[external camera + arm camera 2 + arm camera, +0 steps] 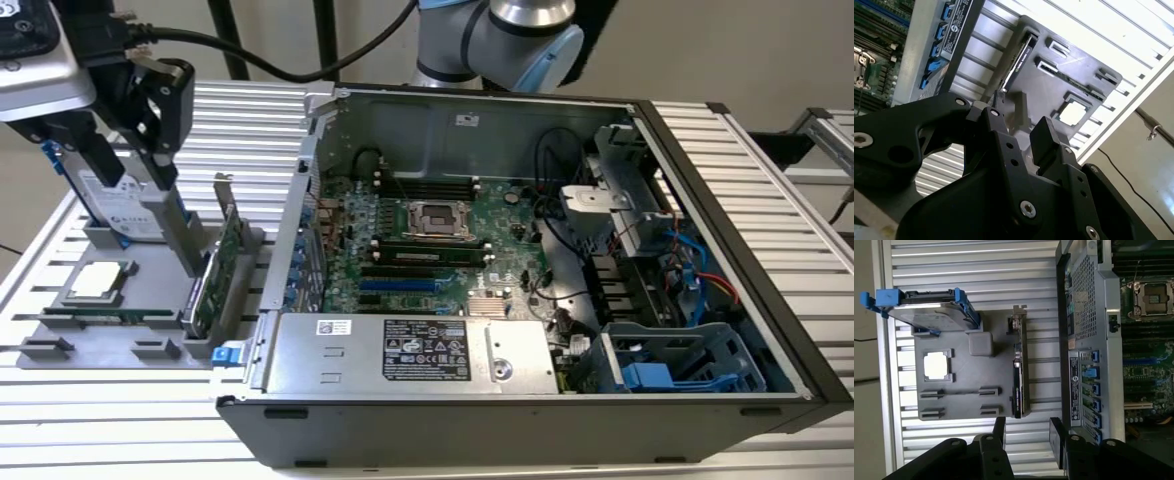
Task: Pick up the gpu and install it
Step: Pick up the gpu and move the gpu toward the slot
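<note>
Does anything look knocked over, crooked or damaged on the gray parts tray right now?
Nothing stands out. The gpu stands on edge in its slot on the gray tray, the hard drive sits in its own holder, and the open gripper holds nothing.

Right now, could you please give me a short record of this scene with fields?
gripper: open, empty, above the tray
fingers: apart, nothing between them
gpu: standing on edge in a tray slot, not gripped
tray also holds: hard drive, processor
case: open, beside the tray, motherboard exposed
</note>
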### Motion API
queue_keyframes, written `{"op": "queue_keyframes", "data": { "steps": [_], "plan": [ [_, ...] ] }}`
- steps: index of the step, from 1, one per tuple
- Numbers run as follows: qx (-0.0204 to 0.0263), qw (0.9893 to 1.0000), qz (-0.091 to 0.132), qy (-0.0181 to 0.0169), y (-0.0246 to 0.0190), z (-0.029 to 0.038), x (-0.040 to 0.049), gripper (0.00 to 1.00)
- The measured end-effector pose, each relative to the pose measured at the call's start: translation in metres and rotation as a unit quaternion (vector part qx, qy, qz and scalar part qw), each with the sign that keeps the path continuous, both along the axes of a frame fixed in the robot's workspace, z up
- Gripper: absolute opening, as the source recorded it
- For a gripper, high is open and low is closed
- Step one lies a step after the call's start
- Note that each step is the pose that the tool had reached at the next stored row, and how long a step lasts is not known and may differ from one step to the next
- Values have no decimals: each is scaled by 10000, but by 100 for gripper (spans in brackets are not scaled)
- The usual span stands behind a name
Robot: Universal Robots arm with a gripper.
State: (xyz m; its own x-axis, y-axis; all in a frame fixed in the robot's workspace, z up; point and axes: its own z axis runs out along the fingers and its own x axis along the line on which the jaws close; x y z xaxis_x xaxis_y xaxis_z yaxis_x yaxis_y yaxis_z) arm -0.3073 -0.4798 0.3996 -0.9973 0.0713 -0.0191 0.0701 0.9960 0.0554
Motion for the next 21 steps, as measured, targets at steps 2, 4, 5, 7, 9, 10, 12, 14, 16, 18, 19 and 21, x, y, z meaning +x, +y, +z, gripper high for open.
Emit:
{"op": "queue_keyframes", "data": {
  "steps": [2,4,5,7,9,10,12,14,16,18,19,21],
  "plan": [
    [0,10000,0,0,0,-7,0,100],
    [0,10000,0,0,0,-13,0,100],
    [0,10000,0,0,0,-16,0,100],
    [0,10000,0,0,0,-24,0,100],
    [0,10000,0,0,0,-30,0,100],
    [0,10000,0,0,0,-33,0,100],
    [-1,10000,0,0,0,-39,0,100],
    [0,10000,0,0,0,-46,0,100],
    [0,10000,0,0,0,-53,0,100],
    [0,10000,0,0,0,-59,0,100],
    [0,10000,0,0,0,-62,0,100],
    [0,10000,0,0,0,-68,0,100]
  ]
}}
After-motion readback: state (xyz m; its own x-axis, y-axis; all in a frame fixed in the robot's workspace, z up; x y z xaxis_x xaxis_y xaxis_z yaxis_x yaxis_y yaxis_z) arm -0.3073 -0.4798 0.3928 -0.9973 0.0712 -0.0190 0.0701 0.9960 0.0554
